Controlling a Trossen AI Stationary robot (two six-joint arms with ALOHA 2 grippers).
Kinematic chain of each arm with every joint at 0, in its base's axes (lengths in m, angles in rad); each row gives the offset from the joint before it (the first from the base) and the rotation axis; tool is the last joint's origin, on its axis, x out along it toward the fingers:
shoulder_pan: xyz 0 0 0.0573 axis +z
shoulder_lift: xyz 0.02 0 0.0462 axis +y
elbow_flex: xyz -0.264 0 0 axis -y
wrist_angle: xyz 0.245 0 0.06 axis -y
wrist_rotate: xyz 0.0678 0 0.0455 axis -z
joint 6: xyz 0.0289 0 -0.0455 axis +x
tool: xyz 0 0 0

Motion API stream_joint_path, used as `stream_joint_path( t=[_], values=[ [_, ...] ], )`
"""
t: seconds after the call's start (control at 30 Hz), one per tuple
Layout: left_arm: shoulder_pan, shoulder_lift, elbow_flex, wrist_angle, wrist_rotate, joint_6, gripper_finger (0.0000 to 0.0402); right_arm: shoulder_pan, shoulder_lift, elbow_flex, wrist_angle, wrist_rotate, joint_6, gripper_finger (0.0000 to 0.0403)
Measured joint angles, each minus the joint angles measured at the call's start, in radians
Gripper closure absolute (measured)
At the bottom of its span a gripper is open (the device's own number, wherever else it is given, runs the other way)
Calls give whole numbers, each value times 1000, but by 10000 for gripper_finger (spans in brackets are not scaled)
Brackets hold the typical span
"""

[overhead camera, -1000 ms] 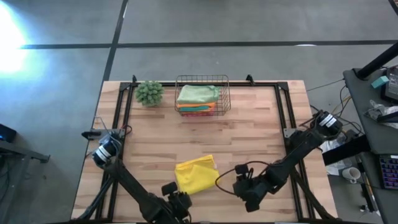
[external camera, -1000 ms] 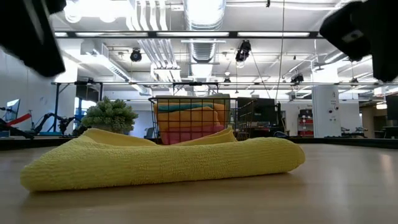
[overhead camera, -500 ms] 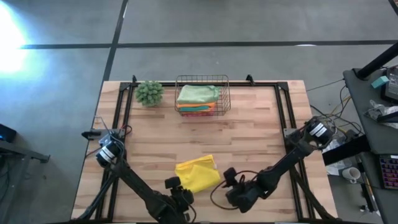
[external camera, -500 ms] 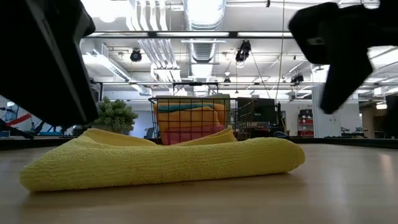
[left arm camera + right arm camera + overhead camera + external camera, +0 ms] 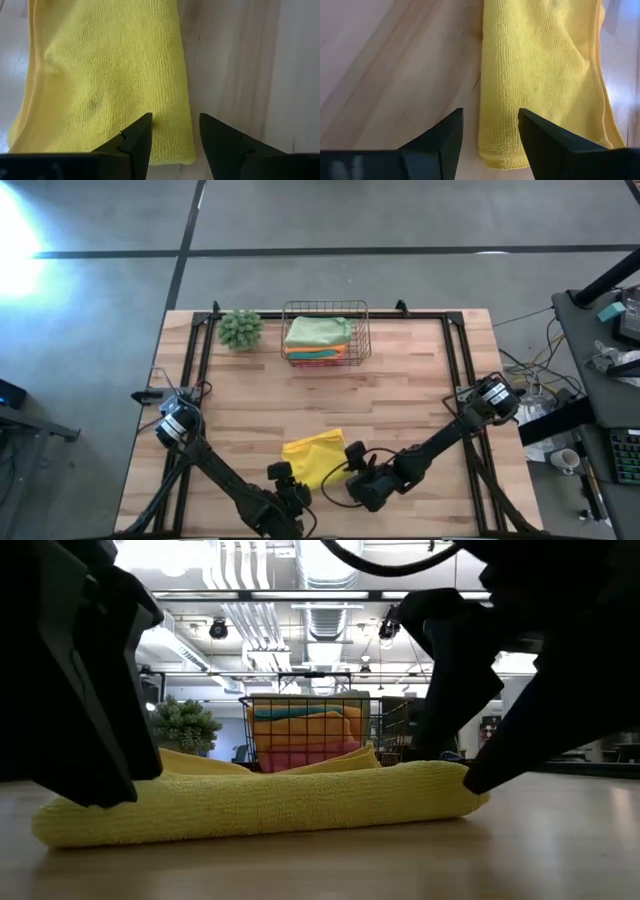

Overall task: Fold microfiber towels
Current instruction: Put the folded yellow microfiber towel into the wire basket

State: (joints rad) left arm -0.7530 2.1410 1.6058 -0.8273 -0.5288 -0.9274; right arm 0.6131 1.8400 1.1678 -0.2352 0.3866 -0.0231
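A yellow microfiber towel [image 5: 313, 458], folded over, lies flat on the wooden table near its front edge. My left gripper [image 5: 281, 474] hangs open just over the towel's near left corner [image 5: 187, 155], its fingers slanting down. My right gripper [image 5: 350, 458] hangs open over the near right corner [image 5: 487, 150], also slanting down. In both wrist views the corner lies between the two fingers; whether they touch the cloth cannot be told. More folded towels, a pale green one [image 5: 318, 330] on top of orange ones, rest in the wire basket [image 5: 364, 332] at the far edge.
A small spiky green plant [image 5: 240, 329] stands left of the basket at the far edge. Bare wood lies between the basket and the yellow towel [image 5: 260, 802]. Black frame rails [image 5: 455, 370] run along the table's left and right sides.
Both grippers have come down toward the yellow towel. My right gripper has also travelled toward the table's left edge, from right of the towel to its near right corner, rolling as it went. My left gripper has sunk over the near left corner. The towel has not moved.
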Motion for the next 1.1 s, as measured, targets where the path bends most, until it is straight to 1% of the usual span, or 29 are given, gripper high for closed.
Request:
stream_joint_path(
  t=[0.1, 0.23, 0.37, 0.43, 0.53, 0.67, 0.77, 0.83, 0.9, 1.0, 1.1],
  values=[
    [4, 0, -8, 9, 0, 0, 254, -9, 0, -3, 0, -1, -1, 222],
    [13, 0, -23, 21, 0, 3, 254, -40, 0, -10, 0, -31, -2, 222],
    [20, 0, -77, 125, 26, 50, 254, -78, 0, -18, 0, -53, 23, 222],
    [23, -4, -94, 156, 44, 48, 254, -87, 0, -19, -1, -66, 30, 222],
    [26, -8, -117, 171, 42, 42, 254, -95, 2, -20, 2, -109, 23, 223],
    [41, -9, -133, 170, 45, 38, 254, -96, 27, -21, 6, -126, 4, 223],
    [56, -8, -136, 168, 48, -1, 256, -96, 45, -19, 8, -125, 18, 231],
    [65, -8, -134, 167, 47, -7, 267, -97, 52, -14, 3, -125, 45, 243],
    [71, -6, -131, 165, 47, -2, 286, -101, 53, -11, 3, -133, 49, 262],
    [81, -6, -132, 161, 45, 29, 330, -108, 51, -11, 5, -142, 53, 304],
    [90, -5, -133, 156, 42, 71, 380, -117, 51, -11, 5, -154, 74, 354]
  ],
)
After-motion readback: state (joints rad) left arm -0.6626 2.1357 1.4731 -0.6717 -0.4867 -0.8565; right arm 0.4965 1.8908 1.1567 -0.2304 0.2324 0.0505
